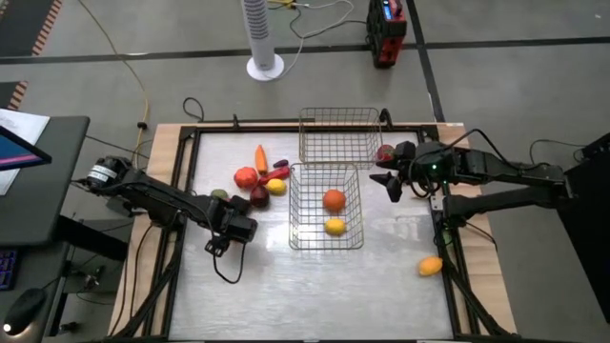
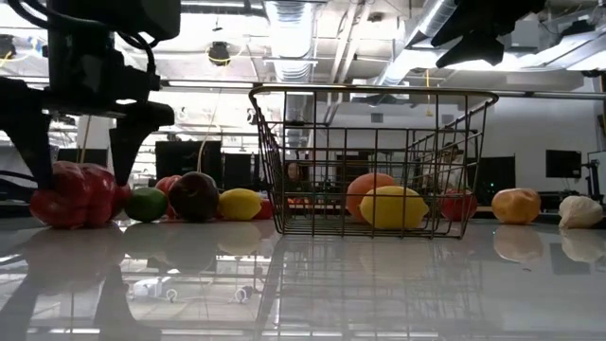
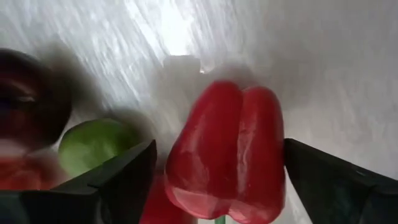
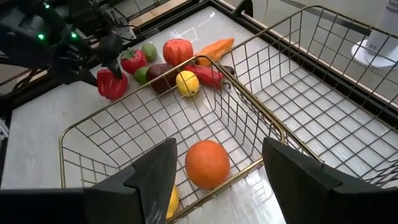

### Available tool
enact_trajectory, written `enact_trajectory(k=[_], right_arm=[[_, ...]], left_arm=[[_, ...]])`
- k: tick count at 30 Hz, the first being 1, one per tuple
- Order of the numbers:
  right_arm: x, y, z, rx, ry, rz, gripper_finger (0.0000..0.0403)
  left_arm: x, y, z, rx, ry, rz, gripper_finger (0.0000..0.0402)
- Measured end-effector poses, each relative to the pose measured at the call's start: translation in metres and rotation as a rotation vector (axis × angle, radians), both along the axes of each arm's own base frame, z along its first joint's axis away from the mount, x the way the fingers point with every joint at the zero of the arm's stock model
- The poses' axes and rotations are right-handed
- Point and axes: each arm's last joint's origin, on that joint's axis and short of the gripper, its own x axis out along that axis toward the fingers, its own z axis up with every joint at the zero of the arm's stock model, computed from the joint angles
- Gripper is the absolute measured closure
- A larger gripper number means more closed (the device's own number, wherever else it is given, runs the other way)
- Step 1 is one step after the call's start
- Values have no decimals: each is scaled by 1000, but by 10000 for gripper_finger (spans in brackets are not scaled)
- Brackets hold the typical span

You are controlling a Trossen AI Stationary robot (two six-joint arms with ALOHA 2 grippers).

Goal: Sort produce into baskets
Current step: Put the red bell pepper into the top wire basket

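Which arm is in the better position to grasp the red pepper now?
The left. Its left gripper is open with its fingers on both sides of the glossy red toy pepper. The right gripper hangs open above the near wire-mesh basket.

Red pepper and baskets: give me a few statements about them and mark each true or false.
1. The left end effector straddles the red pepper, fingers open. True.
2. The near basket holds an orange and a lemon. True.
3. The far basket is full of produce. False: no produce shows in it.
4. The right end effector grips the orange. False: it hangs open above the near basket.
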Motion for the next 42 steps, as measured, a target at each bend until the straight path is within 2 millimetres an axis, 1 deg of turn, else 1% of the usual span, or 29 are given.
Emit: enact_trajectory(k=[4,9,12,15,18,21,23,25,28,30,32,33,35,37,40,42], right_arm=[[0,0,0,0,0,0,137],[0,0,0,0,0,0,137],[0,0,0,-1,-3,0,137],[0,0,1,-1,-9,0,137],[1,0,1,-2,-18,0,137],[1,0,2,2,-26,-3,137],[1,0,2,8,-28,-6,137],[1,0,2,10,-28,-8,137],[1,0,2,10,-28,-8,137],[1,0,2,10,-29,-8,137],[2,0,3,9,-38,-7,137],[2,0,4,8,-49,-8,137],[3,-1,5,5,-69,-13,137],[4,-2,7,2,-89,-16,137],[4,-3,8,1,-98,-21,137],[4,-3,8,2,-95,-19,137]], left_arm=[[4,0,7,-11,-26,68,116],[19,6,28,-38,-111,180,162],[29,15,42,-55,-166,247,170],[41,26,64,-33,-266,321,167],[54,44,94,48,-415,407,159],[64,69,120,159,-554,470,158],[67,87,130,203,-625,513,158],[72,105,137,213,-718,558,157],[82,128,149,192,-910,624,157],[93,144,156,184,-1054,678,157],[103,160,151,177,-1125,733,157],[110,168,150,165,-1187,757,157],[121,183,142,144,-1256,818,157],[133,195,134,122,-1331,862,156],[142,207,117,88,-1343,932,156],[146,215,106,49,-1319,1001,151]])
